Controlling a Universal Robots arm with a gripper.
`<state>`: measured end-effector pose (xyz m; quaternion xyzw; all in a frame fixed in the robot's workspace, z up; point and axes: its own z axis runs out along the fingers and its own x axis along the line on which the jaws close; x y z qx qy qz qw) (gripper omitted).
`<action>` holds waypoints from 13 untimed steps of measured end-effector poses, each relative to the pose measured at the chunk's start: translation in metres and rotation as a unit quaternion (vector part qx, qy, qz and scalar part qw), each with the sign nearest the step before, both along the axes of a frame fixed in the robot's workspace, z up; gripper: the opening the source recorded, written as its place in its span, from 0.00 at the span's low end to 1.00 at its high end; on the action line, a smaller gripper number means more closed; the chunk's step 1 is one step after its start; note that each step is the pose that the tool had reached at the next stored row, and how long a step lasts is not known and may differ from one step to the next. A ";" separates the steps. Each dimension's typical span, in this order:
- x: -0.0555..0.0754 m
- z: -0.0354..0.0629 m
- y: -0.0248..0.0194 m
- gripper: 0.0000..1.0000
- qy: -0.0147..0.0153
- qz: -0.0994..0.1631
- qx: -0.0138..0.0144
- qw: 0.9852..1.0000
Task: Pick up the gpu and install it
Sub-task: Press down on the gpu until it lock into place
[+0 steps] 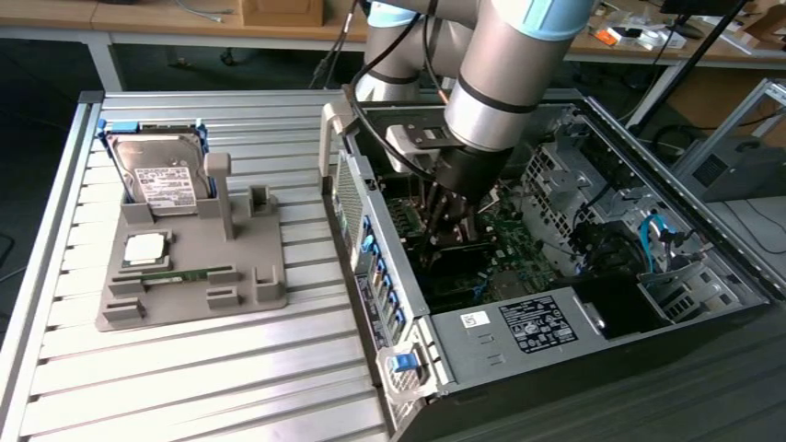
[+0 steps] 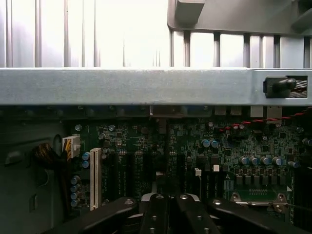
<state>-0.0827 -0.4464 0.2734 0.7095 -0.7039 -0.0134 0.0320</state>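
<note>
Here we had the closed tool (image 1: 445, 214) down inside the case (image 1: 540, 322) over the motherboard (image 2: 195, 146), the gpu seemingly seated, though we couldn't confirm.

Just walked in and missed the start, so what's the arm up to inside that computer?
The arm has reached down into the open computer case, its gripper low over the green motherboard with the fingers shut. Whether they hold the gpu cannot be told. On the slatted table, the grey holder carries a hard drive, a square chip and a memory stick.
</note>
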 end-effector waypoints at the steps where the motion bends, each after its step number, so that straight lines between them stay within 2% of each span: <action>1: 0.000 0.0000 -0.0006 0.11 0.000 0.000 0.000 1.000; 13: 0.000 0.0053 -0.0031 0.11 0.000 0.002 0.000 1.000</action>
